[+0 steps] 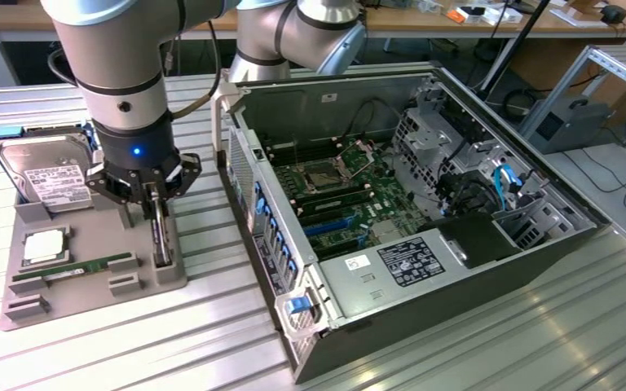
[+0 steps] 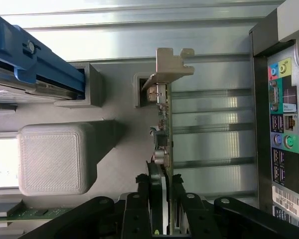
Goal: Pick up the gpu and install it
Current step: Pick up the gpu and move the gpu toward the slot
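Bright, even overhead light, soft shadows. Exterior view: glare on ribbed worktop (image 1: 509, 342) at 5 o'clock. Wrist view: worktop ribs gleam; gpu (image 2: 165, 124) well lit, claw (image 2: 165, 181) dark.

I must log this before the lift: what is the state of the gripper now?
Gripper: around the gpu standing on edge in the tray; open or closed cannot be told.
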`<action>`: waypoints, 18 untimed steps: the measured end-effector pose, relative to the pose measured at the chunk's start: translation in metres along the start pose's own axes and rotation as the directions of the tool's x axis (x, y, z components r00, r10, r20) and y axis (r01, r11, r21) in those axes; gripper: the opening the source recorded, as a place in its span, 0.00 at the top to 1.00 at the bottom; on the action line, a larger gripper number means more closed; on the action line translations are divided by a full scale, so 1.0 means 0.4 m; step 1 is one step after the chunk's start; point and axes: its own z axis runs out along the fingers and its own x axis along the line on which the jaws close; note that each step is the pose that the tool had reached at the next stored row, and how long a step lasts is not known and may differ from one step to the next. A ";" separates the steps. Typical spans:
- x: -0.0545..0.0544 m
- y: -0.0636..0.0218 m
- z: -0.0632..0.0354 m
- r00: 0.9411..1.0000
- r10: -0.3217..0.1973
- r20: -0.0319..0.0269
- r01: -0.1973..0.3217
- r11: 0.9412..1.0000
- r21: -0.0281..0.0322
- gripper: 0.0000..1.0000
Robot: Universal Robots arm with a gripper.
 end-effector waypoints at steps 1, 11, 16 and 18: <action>0.000 0.000 0.000 1.000 0.000 0.000 0.000 1.000 0.000 0.72; 0.000 0.000 0.000 1.000 0.000 0.000 0.000 1.000 0.000 0.73; 0.000 0.000 -0.012 1.000 0.000 0.000 0.000 1.000 0.000 0.73; 0.000 0.000 -0.017 1.000 0.000 0.000 0.000 1.000 0.000 0.73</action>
